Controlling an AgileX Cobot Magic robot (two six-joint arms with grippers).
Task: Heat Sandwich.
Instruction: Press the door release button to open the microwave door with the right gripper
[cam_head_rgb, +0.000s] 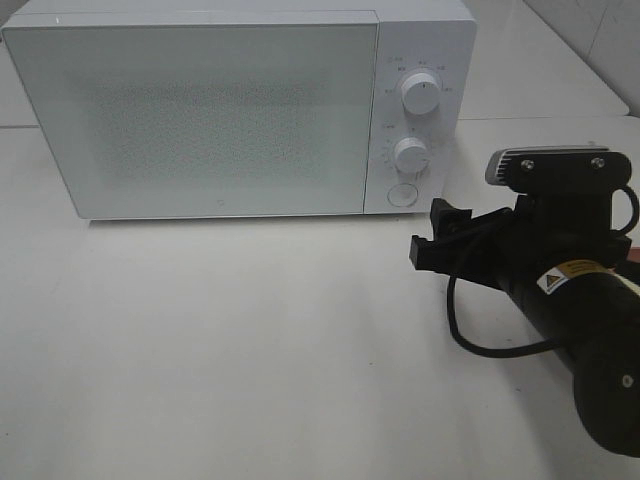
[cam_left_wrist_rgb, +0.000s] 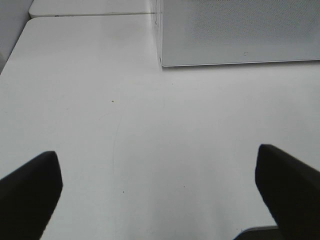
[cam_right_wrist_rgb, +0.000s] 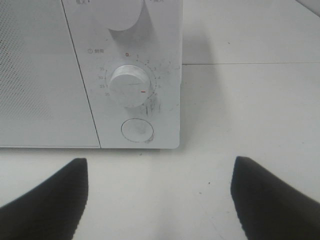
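Left gripper (cam_left_wrist_rgb: 160, 200): fingers stood wide apart, empty, over the bare table (cam_left_wrist_rgb: 150, 125). Microwave (cam_head_rgb: 210, 110): sat at 11 o'clock, door shut. Right gripper (cam_head_rgb: 432, 240): lay at 3 o'clock, fingers apart, empty, lower knob (cam_right_wrist_rgb: 131, 86) at its 12 o'clock. Sandwich: showed in no view; its place relative to the fingers could not be told.

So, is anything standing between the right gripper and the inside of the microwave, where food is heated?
Yes: the microwave door is shut across the front. The open right gripper faces the round button, with only table surface between them. No sandwich shows in any view.
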